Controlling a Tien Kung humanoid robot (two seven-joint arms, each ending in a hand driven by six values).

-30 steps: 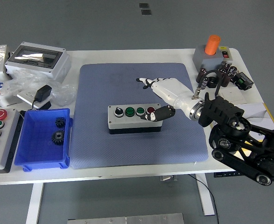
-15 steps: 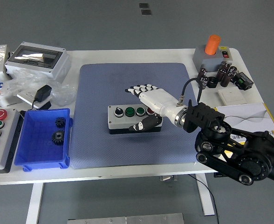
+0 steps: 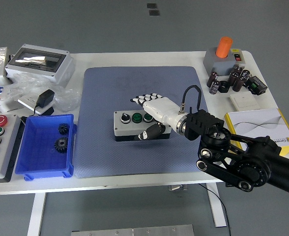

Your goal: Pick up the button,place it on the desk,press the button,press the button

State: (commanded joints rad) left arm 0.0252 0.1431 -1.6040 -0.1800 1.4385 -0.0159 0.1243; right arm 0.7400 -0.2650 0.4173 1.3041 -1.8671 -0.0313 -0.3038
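Your button box [image 3: 134, 124] sits mid-mat [image 3: 105, 147] on the bench [image 3: 149, 58], long side facing you. Right hand [image 3: 153, 110] is over its right end: fingers [image 3: 143, 97] stretched out flat above the far edge, thumb [image 3: 150, 132] down against the front face. Hand is released, not gripping the box. It covers the rightmost button, so you can't tell if anything is pressed. Blue bin [image 3: 31, 147] with two gears [image 3: 61, 137] sits left of the mat.

right hand [image 3: 154, 109] palm-down, fingers spread, thumb tucked under
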